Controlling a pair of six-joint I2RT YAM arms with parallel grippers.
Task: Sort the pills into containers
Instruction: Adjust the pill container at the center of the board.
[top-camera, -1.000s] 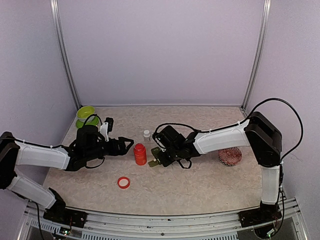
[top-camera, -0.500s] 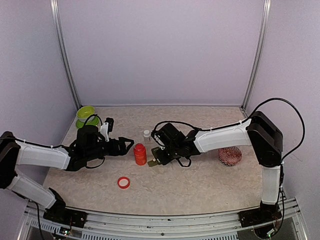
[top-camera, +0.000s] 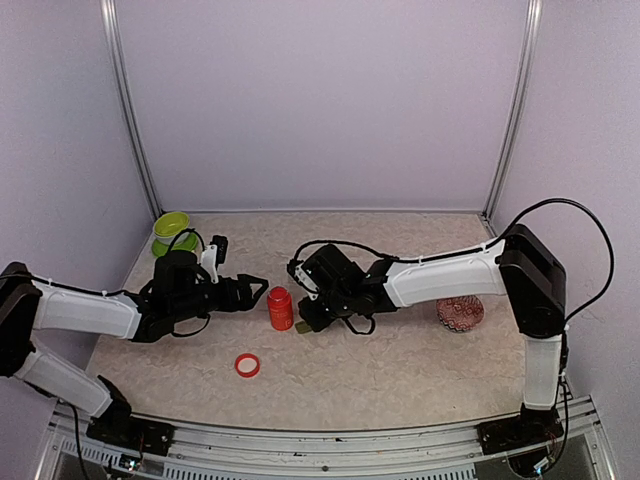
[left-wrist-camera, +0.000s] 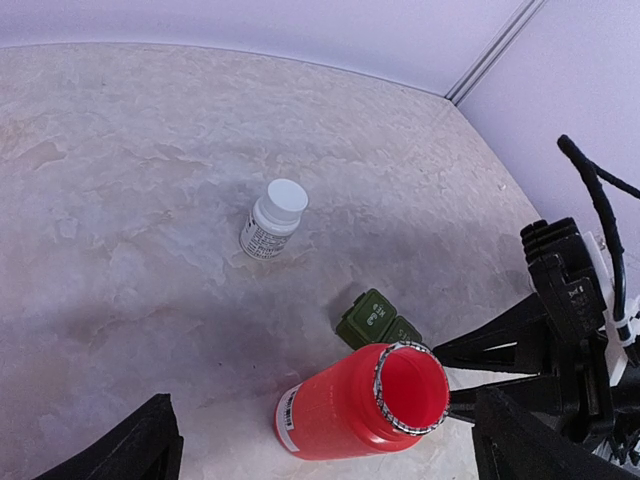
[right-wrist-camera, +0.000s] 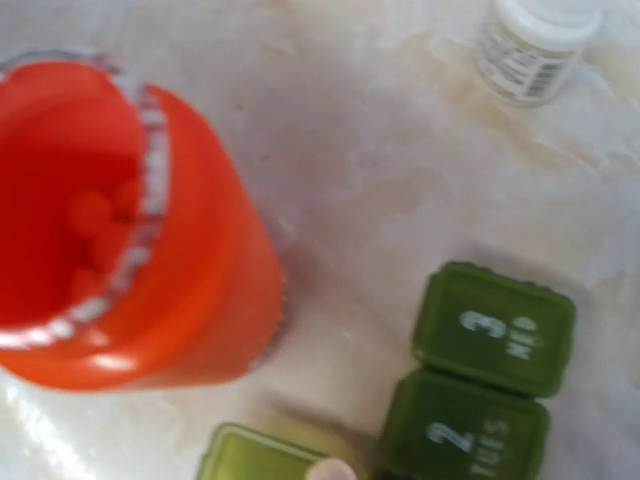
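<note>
Containers (right-wrist-camera: 470, 380) read "2 TUES" and "3 WED"; left fingers (left-wrist-camera: 130, 450) spread wide, right fingers (left-wrist-camera: 500, 340) part open.

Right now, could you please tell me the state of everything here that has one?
red bottle, upright, uncapped, pills inside
red cap, off, lying by itself
white bottle, upright, capped
containers, lids 2 and 3 shut
left gripper, jaws wide open
right gripper, jaws part open
</note>
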